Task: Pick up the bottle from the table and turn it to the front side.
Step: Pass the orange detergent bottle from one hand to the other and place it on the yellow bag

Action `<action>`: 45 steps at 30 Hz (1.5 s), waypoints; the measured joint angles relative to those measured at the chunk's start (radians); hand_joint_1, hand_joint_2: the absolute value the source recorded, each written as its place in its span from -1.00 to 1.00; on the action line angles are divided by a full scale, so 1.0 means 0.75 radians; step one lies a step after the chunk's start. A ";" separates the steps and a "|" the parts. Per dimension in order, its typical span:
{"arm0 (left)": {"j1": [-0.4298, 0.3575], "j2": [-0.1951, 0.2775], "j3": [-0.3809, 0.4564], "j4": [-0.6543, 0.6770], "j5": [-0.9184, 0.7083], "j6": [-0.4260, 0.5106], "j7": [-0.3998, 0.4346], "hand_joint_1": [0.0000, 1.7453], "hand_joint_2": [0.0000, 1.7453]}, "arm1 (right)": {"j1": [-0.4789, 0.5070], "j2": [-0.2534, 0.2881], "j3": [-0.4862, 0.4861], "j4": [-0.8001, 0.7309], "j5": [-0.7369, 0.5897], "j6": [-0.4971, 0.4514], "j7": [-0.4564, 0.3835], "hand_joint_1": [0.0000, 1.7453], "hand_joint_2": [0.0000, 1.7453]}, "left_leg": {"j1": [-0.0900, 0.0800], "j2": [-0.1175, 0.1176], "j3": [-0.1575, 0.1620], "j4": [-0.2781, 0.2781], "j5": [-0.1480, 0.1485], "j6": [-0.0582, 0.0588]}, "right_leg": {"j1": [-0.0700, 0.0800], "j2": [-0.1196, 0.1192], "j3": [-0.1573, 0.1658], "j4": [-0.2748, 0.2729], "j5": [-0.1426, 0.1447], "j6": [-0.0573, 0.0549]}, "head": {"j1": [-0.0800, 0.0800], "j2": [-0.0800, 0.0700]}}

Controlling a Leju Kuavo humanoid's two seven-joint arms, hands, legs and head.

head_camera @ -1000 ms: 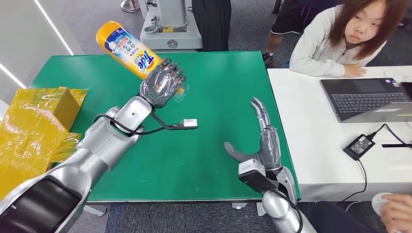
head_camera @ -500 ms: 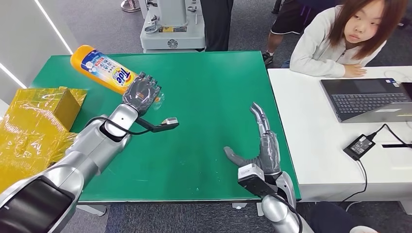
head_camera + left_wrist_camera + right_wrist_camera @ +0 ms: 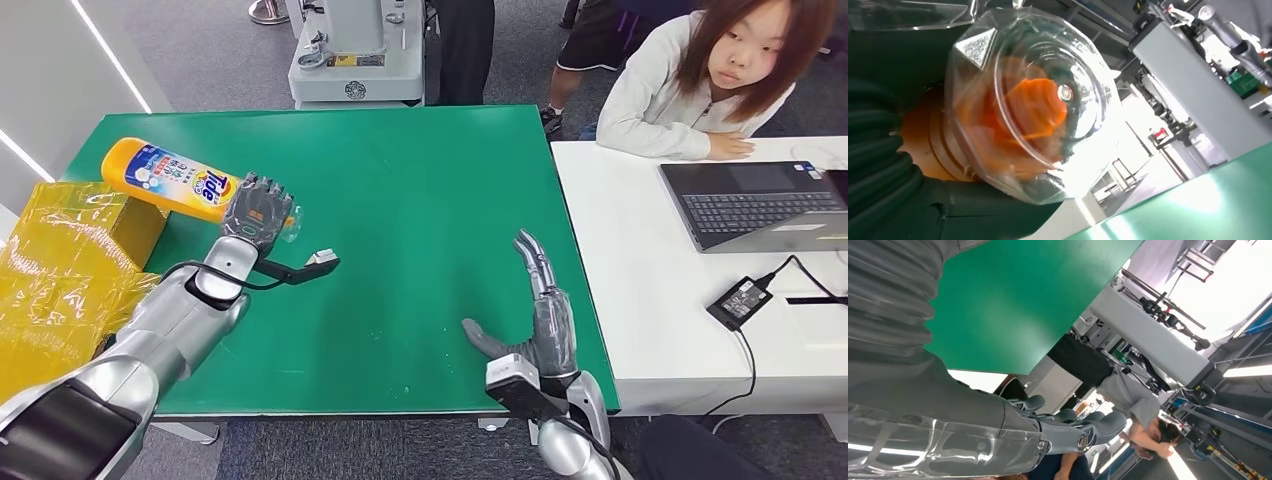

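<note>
The left hand [image 3: 258, 212] is gripping the bottle [image 3: 176, 179] near its cap end, fingers wrapped around it. The bottle is lying almost level, its body reaching away from the hand toward the far left corner of the green table [image 3: 440, 200], its printed label facing up. In the left wrist view, the clear cap [image 3: 1035, 107] over the orange spout is sitting just beyond the palm. The right hand [image 3: 540, 305] is holding nothing, fingers straight and spread, thumb out, well apart from the bottle.
</note>
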 joint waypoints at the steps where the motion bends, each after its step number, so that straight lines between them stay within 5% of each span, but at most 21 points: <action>1: 0.006 0.003 0.005 0.002 0.001 -0.001 0.008 1.00 1.00 | 0.003 0.000 0.000 -0.001 0.003 0.000 0.001 -1.00 1.00 | 0.000 0.000 0.000 0.000 0.000 0.000 | 0.000 0.000 0.000 0.000 0.000 0.000 | 0.000 0.000; 20: 0.186 0.071 0.182 0.050 0.044 -0.006 0.063 1.00 1.00 | 0.048 0.000 0.000 -0.002 0.018 0.015 0.001 -1.00 1.00 | 0.000 0.000 0.000 0.000 0.000 0.000 | 0.000 0.000 0.000 0.000 0.000 0.000 | 0.000 0.000; 45: 0.246 0.143 0.184 0.070 -0.038 -0.190 0.045 1.00 1.00 | 0.024 0.014 0.024 0.010 0.006 0.099 -0.003 -1.00 1.00 | 0.000 0.000 0.001 0.000 0.000 0.000 | 0.000 0.000 0.001 0.000 0.000 0.000 | 0.000 0.000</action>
